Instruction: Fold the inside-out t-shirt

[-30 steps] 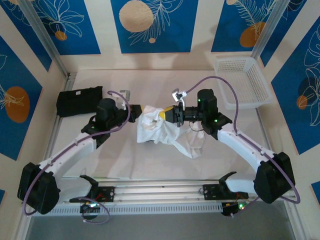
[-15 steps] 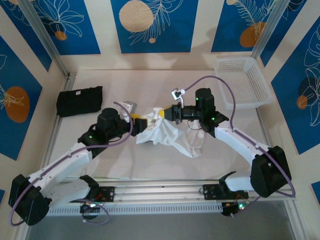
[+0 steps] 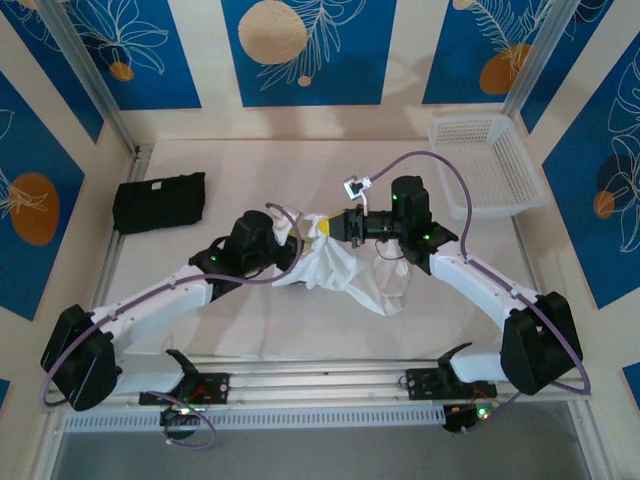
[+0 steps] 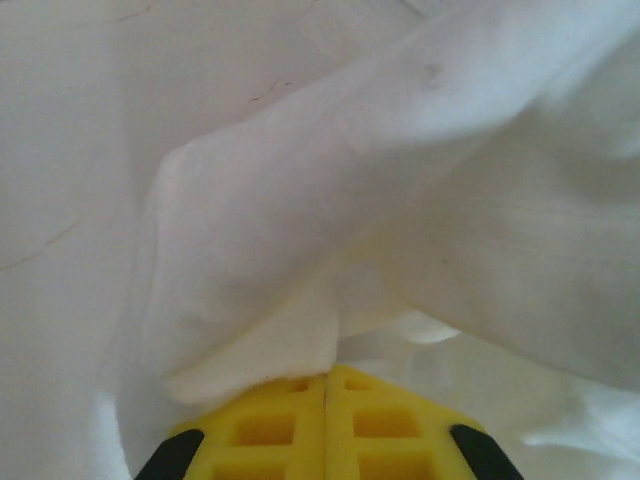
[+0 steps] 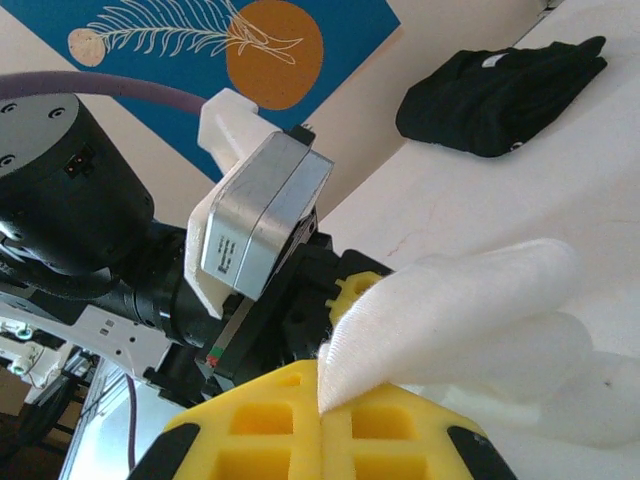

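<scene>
Blue leaf-patterned panels stand behind a pale worktop (image 3: pixel 300 165), where the inside-out t-shirt (image 3: pixel 345 272) lies bunched in a crumpled heap near the middle, between the two arms. The left pincer (image 4: pixel 325 415) is clenched, its yellow fingers pressed together with a fold of white cloth seemingly nipped at their tips. The right pincer (image 5: pixel 320 425) is clenched on the shirt too: a ridge of fabric rises from between its fingers. Both grips sit close together at the far side of the heap. A black garment (image 3: pixel 160 203) lies well apart at the left, a white basket (image 3: pixel 490 160) at the far right.

The step in hand looks like opening the heap out before any folding. To do it well, the grips should draw apart slowly and evenly, lifting enough for the cloth to hang free, since the left hold looks shallow and thin fabric could slip.
</scene>
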`<state>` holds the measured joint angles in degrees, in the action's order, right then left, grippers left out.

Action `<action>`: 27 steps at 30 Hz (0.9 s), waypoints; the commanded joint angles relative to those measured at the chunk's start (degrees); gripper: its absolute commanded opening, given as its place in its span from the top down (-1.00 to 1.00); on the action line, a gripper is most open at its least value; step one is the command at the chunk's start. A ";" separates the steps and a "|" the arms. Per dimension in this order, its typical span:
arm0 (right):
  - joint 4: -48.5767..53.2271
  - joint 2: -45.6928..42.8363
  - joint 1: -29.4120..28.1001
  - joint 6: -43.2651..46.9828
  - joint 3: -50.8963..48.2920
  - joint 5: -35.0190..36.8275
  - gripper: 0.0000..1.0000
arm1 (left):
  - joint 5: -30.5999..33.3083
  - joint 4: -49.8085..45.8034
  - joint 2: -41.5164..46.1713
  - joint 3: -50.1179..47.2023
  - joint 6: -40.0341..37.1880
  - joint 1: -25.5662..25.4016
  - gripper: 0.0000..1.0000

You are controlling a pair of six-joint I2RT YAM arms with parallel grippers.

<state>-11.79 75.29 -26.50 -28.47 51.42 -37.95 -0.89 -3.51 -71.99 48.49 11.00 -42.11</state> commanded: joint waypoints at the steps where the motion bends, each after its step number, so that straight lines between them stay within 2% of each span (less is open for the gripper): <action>1: 2.86 -1.14 1.23 1.95 2.46 -0.30 1.00 | -0.29 3.33 1.28 1.03 0.23 0.89 1.00; 7: 6.95 -1.65 2.05 5.32 3.08 2.30 1.00 | -17.24 13.76 8.48 -4.37 11.65 7.49 1.00; 12: 7.07 -1.18 2.05 4.92 3.60 2.98 1.00 | -25.72 20.35 10.51 -7.20 19.61 11.70 1.00; 15: 7.96 -0.46 2.06 4.29 4.45 3.60 1.00 | -25.97 20.56 11.73 -7.96 20.37 12.44 1.00; 23: 15.17 1.99 2.51 2.03 9.05 6.78 1.00 | -21.92 19.69 17.78 -11.07 22.52 15.43 1.00; 27: 22.16 3.73 1.47 2.70 12.13 13.84 0.92 | -21.82 19.82 20.18 -11.40 23.30 16.05 1.00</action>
<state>3.73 77.73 -24.43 -25.91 60.42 -29.41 -22.90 14.22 -53.58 37.65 32.77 -26.76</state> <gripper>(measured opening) 0.065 0.046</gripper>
